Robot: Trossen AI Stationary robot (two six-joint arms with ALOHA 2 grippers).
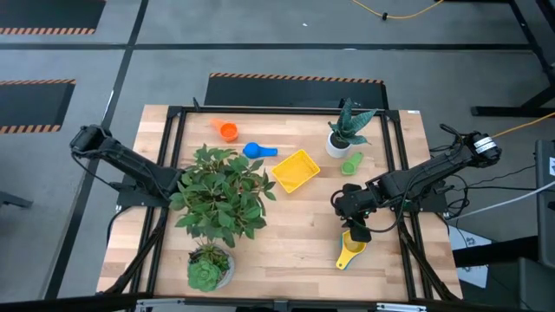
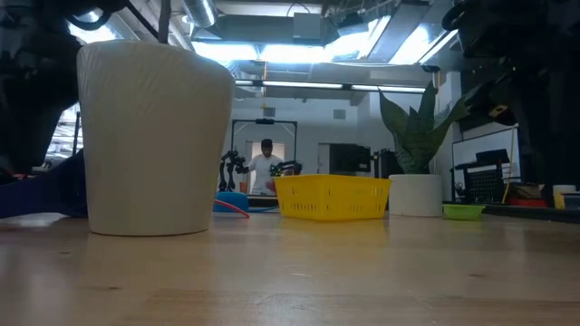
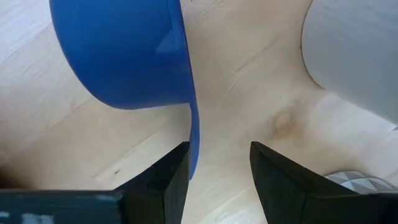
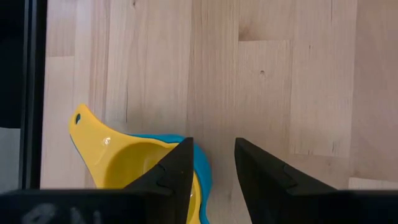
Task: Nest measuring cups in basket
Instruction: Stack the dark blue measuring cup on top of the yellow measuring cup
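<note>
Since these are thin moulded plastic scoops, I expect them to be very light, stiff and a little slick, so they will skate on the worktop [image 1: 286, 234] if nudged and need only a gentle pinch. My best hold would be the short flat handle or a single wall at the rim, never across the whole bowl.

From the high view, the basket [image 1: 296, 170] sits near the worktop's centre, toward one o'clock. An orange cup [image 1: 227, 131] lies at about eleven o'clock, and a blue cup [image 1: 258, 151] sits just beside the basket on its nine o'clock side. One green cup [image 1: 351, 163] rests at two o'clock, next to the spiky plant's white pot [image 1: 336, 144]. Down at five o'clock lies the yellow cup [image 4: 124, 160], seated in a light blue cup [image 4: 200, 167].

My right gripper [image 4: 211, 163] hovers directly over that pair, fingers partly spread and gripping nothing that I can see, one finger over the rim.

My left gripper [image 3: 217, 169] is low beside a dark blue cup [image 3: 124, 53], fingers apart, its thin handle at one finger; I cannot tell whether it is actually pinched. Overhead, the leafy plant [image 1: 221, 192] hides that spot.
</note>
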